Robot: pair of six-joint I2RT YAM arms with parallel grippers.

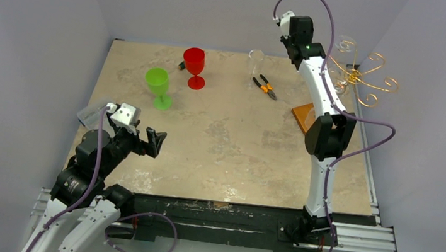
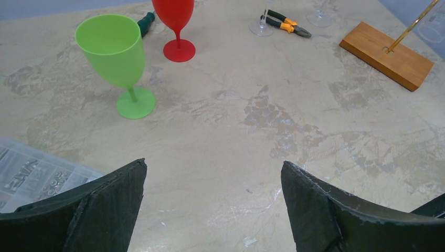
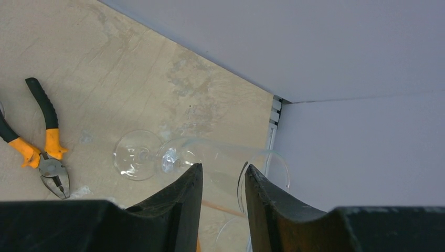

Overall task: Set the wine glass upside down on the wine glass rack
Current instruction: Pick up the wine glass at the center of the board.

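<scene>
Wine glass (image 3: 223, 157) at the wine glass rack (image 1: 371, 79), far right corner of the desk (image 1: 237, 146).
The clear glass sits on the desk by the rack's gold arms. Right pincer (image 3: 221, 170): fingers narrowly apart at the bowl, grip cannot be told. Left pincer (image 2: 213, 164): spread wide, empty, near the desk's left edge.

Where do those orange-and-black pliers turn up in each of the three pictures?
Top external: the pliers lie toward the far side of the table, right of the red goblet.
Left wrist: the pliers are near the top edge, right of centre, again right of the red goblet.
Right wrist: the pliers are at the far left, nose pointing down the picture.
Shared landmark: the beige marbled tabletop beneath them.
</scene>
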